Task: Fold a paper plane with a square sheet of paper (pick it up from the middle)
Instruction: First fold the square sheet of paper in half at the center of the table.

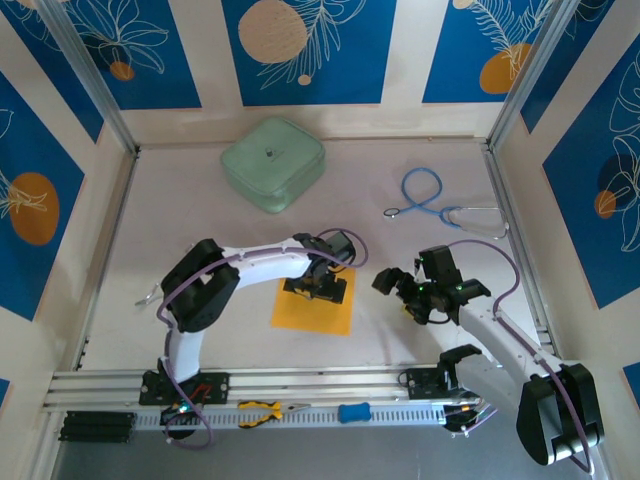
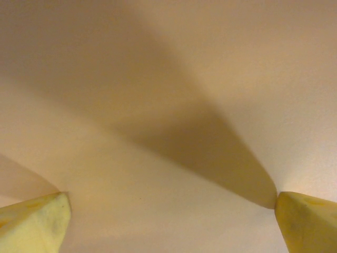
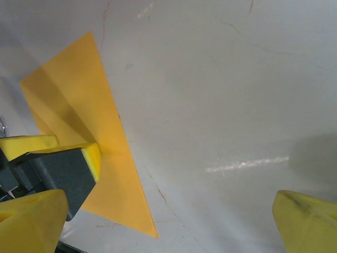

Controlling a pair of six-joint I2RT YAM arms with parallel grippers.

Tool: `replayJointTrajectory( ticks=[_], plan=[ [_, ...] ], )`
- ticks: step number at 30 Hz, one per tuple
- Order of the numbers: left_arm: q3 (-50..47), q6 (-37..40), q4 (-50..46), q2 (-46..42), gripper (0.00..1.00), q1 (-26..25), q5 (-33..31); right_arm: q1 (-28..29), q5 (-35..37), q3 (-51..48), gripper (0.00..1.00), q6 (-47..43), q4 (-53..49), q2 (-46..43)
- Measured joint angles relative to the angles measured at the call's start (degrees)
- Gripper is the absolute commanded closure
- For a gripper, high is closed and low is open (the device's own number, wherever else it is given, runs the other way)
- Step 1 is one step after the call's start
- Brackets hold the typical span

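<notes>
The pale table [image 1: 180, 215] is bounded behind, left and right by cream walls [image 1: 210, 60]; blue panels [image 1: 350, 70] with orange discs [image 1: 505, 68] are set into them.

The sheet of paper [image 1: 312, 315] is plain bright orange-yellow on a pale grey table [image 1: 200, 220]. The case [image 1: 273, 163] is mint green, the stethoscope [image 1: 430, 207] light blue. The pliers [image 1: 258, 411] have yellow handles. The wall panels [image 1: 300, 50] are deep blue with white leaf outlines and orange and cream discs. The left arm [image 1: 262, 262] and right arm [image 1: 505, 340] are white and black with purple cords.
</notes>
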Motion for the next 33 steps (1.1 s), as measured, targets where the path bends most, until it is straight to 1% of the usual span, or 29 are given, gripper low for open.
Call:
replayJointTrajectory(
  ticks=[8,17,27,33],
  plan=[
    [-4.37,-2.8,2.84,-7.85,0.0,0.37,-1.57,1.25,0.02,0.02,0.0,0.2,-0.15,0.04],
    [-5.11,-6.82,4.11,-6.45,0.0,0.37,-0.87,2.08,0.02,0.48,0.0,0.42,-0.09,2.12],
    [-5.11,-6.8,4.44,-5.49,0.0,0.37,0.68,2.64,0.04,0.81,0.0,0.63,0.11,2.64],
    [-4.96,-6.54,4.07,-3.19,0.0,0.39,0.76,3.28,0.07,1.05,0.0,0.66,0.0,3.21]
  ],
)
